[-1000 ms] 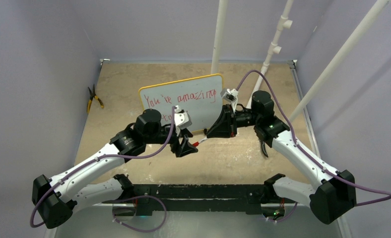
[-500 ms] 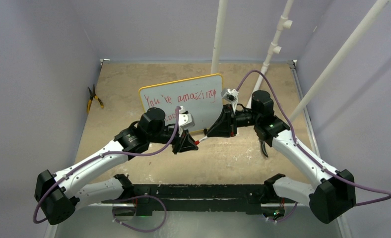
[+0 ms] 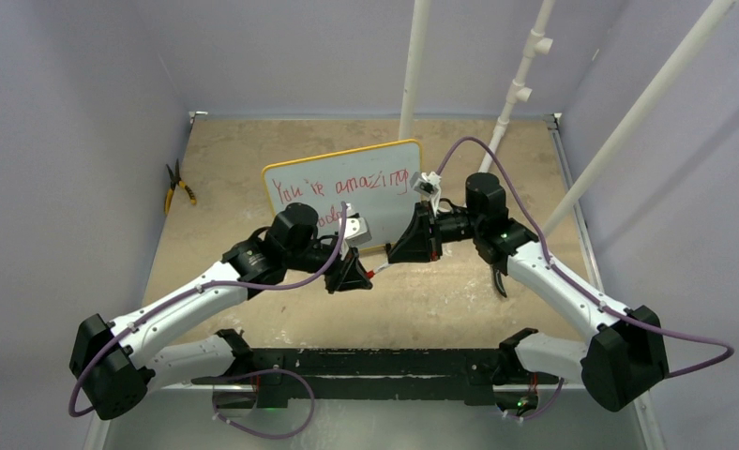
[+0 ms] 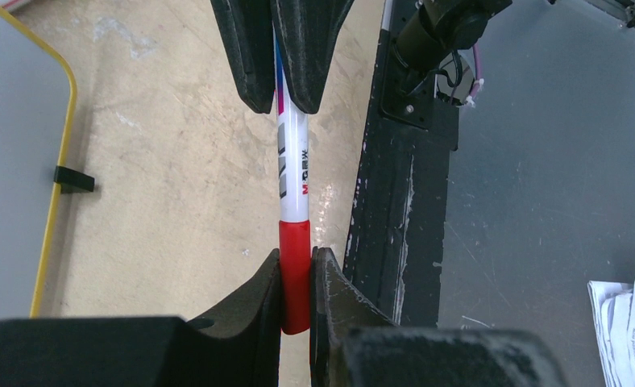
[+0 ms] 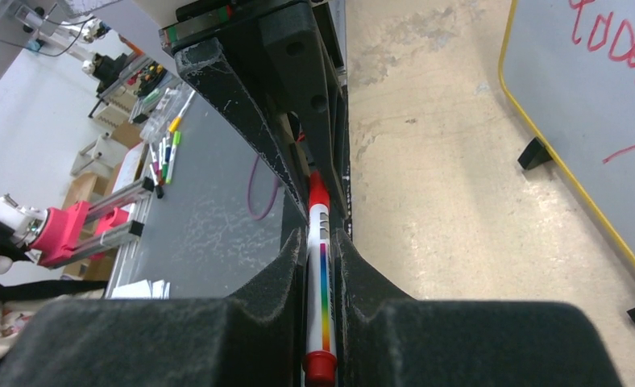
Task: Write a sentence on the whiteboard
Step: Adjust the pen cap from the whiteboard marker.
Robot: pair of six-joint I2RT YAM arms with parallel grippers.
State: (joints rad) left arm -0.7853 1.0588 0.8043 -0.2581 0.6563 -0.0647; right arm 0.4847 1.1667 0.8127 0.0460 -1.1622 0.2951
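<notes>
The whiteboard (image 3: pixel 384 208), yellow-framed, stands propped at mid-table with red writing "You're amazing" and more below; its edge also shows in the left wrist view (image 4: pixel 8 153) and in the right wrist view (image 5: pixel 588 105). In front of it a white marker (image 3: pixel 377 270) with a red cap (image 4: pixel 295 274) is held level between both arms. My left gripper (image 4: pixel 296 256) is shut on the red cap. My right gripper (image 5: pixel 321 242) is shut on the marker's barrel (image 5: pixel 320 274), its rainbow stripe between the pads. The two grippers face each other, left (image 3: pixel 352 274) and right (image 3: pixel 405 251).
Yellow-handled pliers (image 3: pixel 178 185) lie at the table's left edge. White poles (image 3: pixel 414 66) (image 3: pixel 520 80) rise behind the board. A black rail (image 3: pixel 375 361) runs along the near edge below the marker. The board's black feet (image 4: pixel 72 179) rest on the tabletop.
My left gripper has closed onto the marker's red cap and its arm has edged toward the right. The right gripper kept its hold on the barrel and dipped slightly.
</notes>
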